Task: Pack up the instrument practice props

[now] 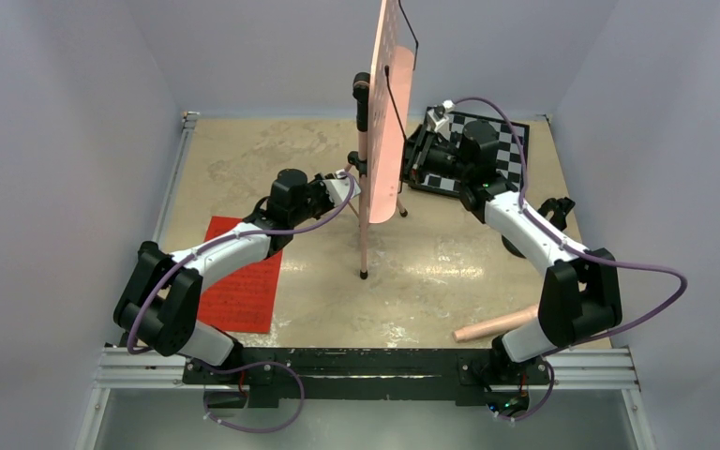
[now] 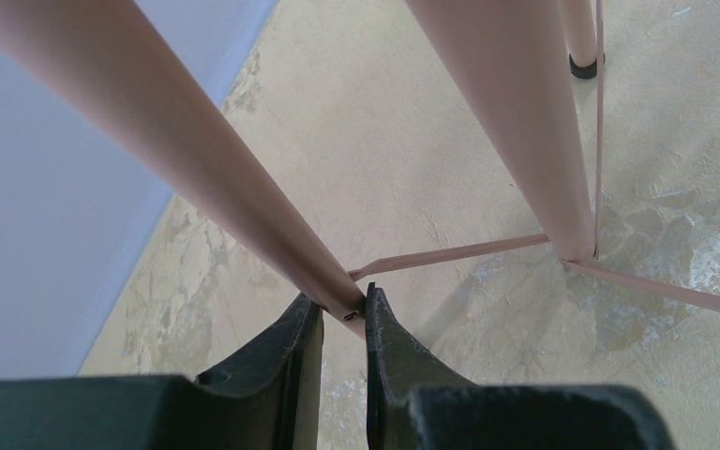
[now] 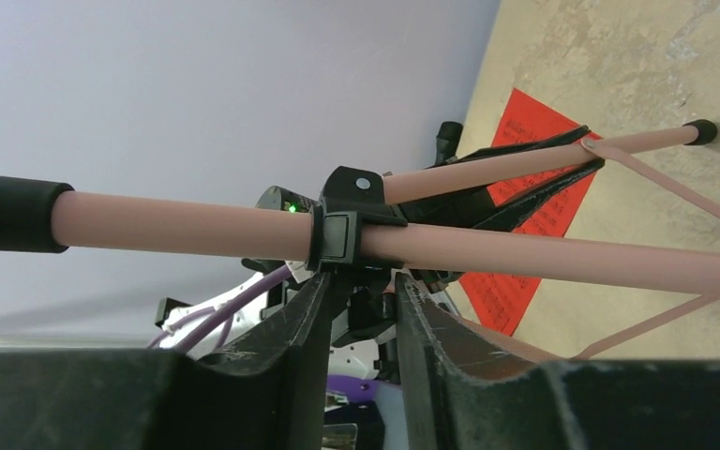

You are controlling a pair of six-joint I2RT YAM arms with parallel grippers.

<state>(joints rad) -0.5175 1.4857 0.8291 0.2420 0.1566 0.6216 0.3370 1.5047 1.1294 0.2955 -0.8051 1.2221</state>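
The pink music stand [image 1: 389, 122] stands upright mid-table, its tray edge-on to the top view. My left gripper [image 1: 354, 180] is shut on one pink tripod leg [image 2: 197, 159], near the leg's brace joint, with the jaws [image 2: 345, 314] pinching the tube. My right gripper [image 1: 420, 159] comes in from the far right side. Its jaws [image 3: 361, 277] are closing around the underside of the black collar [image 3: 342, 225] on the stand's post. The red sheet-music pages [image 1: 241, 281] lie flat at the near left, under my left arm. I cannot pick out the microphone.
The black-and-white chessboard [image 1: 502, 155] lies at the far right, behind my right gripper. A loose pink tube [image 1: 497, 324] lies near the right arm's base. A small black object [image 1: 555, 208] sits at the right edge, partly hidden by the right arm. Grey walls enclose the table.
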